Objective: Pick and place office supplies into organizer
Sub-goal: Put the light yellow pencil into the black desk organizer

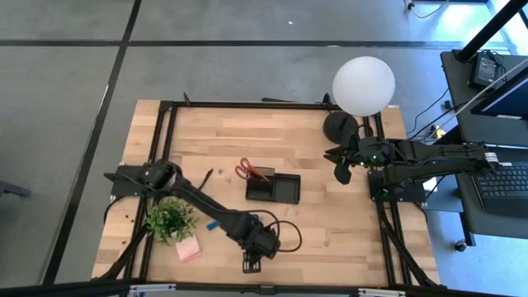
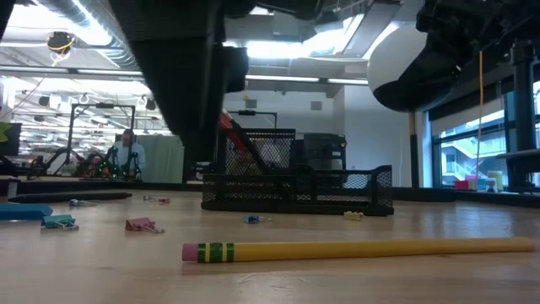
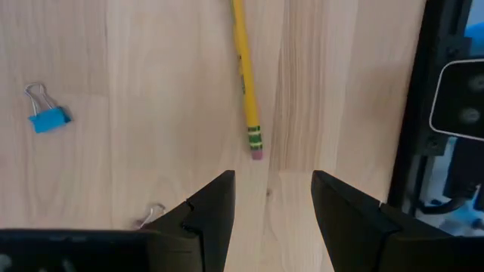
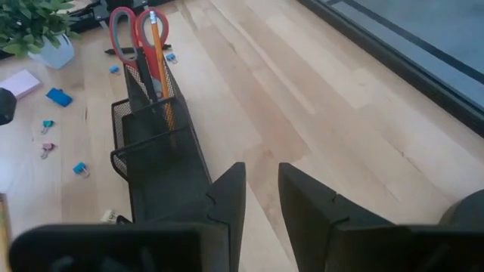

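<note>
Nearest the front edge of the tabletop (image 1: 330, 231), a yellow pencil (image 2: 363, 249) lies flat with its pink eraser end toward the left end effector (image 3: 272, 208), whose fingers are spread and hold nothing, just short of the eraser tip. The left wrist view shows a blue binder clip (image 3: 49, 119) beside the pencil and part of a wire clip by one finger. The low view shows more loose clips (image 2: 142, 225) between pencil and organizer (image 1: 273, 188), which the overhead view does not resolve. The high view places a pink sticky-note pad (image 1: 188, 250) and green potted plant (image 1: 171, 219) left of the arm. The black mesh organizer sits mid-tabletop; red-handled scissors (image 4: 136, 30) and a pencil stand upright in its taller compartment, clearest in the right wrist view. Further back, the right end effector (image 1: 341, 169) hovers beside the lamp base (image 1: 339, 125), fingers slightly apart, empty. A white globe (image 1: 363, 85) stands over the base.
</note>
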### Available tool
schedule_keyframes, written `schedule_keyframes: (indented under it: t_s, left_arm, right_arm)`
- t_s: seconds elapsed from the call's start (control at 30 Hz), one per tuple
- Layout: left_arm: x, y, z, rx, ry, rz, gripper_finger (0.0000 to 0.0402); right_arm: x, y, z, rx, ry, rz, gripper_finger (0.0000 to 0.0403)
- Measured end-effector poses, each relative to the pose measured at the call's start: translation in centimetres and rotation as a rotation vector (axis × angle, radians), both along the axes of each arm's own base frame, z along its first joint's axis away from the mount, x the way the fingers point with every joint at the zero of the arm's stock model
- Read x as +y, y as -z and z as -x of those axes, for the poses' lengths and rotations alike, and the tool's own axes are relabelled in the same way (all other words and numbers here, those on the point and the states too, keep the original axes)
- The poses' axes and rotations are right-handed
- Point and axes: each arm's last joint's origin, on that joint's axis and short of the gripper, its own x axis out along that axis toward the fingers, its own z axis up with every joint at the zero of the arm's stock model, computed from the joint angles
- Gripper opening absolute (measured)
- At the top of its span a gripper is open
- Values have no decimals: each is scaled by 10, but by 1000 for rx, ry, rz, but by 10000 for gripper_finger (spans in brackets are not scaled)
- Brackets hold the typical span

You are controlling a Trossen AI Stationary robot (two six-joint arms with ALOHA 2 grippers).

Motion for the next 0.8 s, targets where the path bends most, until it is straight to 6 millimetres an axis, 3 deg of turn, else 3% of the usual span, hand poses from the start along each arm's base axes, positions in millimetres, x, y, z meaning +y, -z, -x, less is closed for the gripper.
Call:
schedule_keyframes:
  t_s: [0.2, 0.4, 0.8]
  left_arm:
    - [-5, -2, -3, -67, -9, -2, 168]
    - [3, -1, -8, -84, -40, -36, 168]
    - [0, 15, -11, -58, -34, -45, 168]
  right_arm:
    - [0, 0, 0, 1, -1, 1, 85]
    - [0, 2, 1, 22, -3, 4, 85]
    - [0, 2, 1, 28, -6, 9, 85]
